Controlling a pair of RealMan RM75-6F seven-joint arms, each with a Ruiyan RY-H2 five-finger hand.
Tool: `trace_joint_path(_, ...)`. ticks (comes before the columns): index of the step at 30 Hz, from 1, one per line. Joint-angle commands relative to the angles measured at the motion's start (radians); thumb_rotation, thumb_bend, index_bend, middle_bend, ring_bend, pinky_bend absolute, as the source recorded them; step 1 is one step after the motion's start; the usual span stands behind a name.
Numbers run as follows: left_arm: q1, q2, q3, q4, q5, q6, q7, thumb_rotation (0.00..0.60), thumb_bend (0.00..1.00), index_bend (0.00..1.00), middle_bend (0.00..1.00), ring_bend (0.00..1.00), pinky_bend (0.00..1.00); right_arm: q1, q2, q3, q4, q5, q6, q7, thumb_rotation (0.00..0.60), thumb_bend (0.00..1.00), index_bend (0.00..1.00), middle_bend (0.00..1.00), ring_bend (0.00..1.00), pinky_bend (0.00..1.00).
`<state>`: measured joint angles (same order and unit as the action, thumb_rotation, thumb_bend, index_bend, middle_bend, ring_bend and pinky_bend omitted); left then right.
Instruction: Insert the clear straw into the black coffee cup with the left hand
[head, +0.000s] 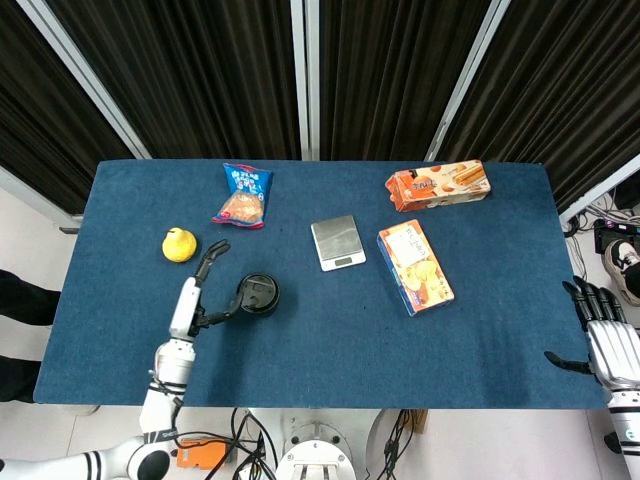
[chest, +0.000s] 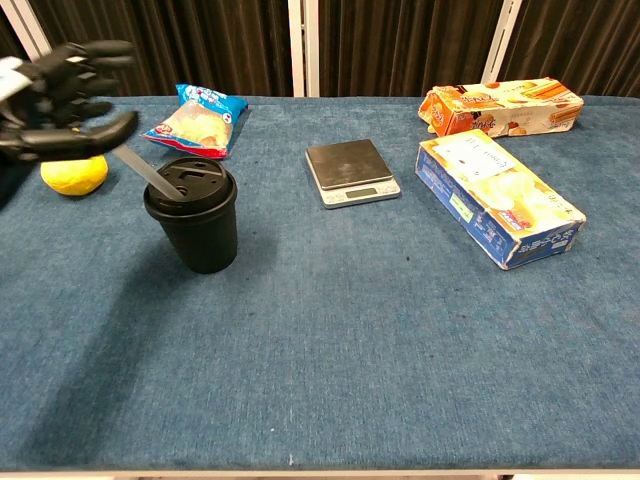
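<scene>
1. From the head view, the black coffee cup (head: 259, 296) stands on the blue tabletop (head: 320, 340), left of the middle. The left hand (head: 200, 295) sits just beside it with fingers spread apart, holding nothing. The straw is too thin and clear to make out from here. Far off at the right edge, the right hand (head: 605, 335) hangs open and idle, fingers apart.
2. From the chest view, the clear straw (chest: 145, 170) pokes out of the cup lid (chest: 190, 180), leaning left toward the left hand (chest: 65, 90), which is blurred, fingers splayed, apart from the straw. The job looks essentially done.
3. The straw seems light, thin and slick, stiff enough to push but easy to kink; I would pinch it gently partway up, never near the tip. The cup looks light too, so a sideways nudge could tip it.
4. Also there: a yellow toy (chest: 72, 174), a snack bag (chest: 195, 120), a small scale (chest: 350, 171) and two boxes.
</scene>
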<state>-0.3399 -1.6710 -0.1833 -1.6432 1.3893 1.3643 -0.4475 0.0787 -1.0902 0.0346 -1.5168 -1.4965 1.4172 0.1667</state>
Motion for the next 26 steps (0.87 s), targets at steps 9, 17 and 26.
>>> trace_joint_path(9,0.139,0.474,0.081,-0.095,-0.060,-0.013,0.086,0.600,0.25,0.15,0.09,0.00,0.00,-0.019,0.018,0.011,0.010,0.004,0.037,0.046,0.600,0.12,0.00,0.00,0.00,0.00)
trace_joint_path(17,0.197,0.476,0.156,0.081,-0.061,0.052,0.436,0.600,0.24,0.15,0.09,0.00,0.00,-0.033,0.019,0.000,0.005,-0.027,0.067,0.056,0.600,0.11,0.00,0.00,0.00,0.00)
trace_joint_path(26,0.269,0.461,0.178,0.114,0.007,0.156,0.399,0.600,0.23,0.16,0.09,0.00,0.00,-0.052,0.020,-0.011,-0.017,-0.066,0.114,0.059,0.600,0.11,0.00,0.00,0.00,0.00)
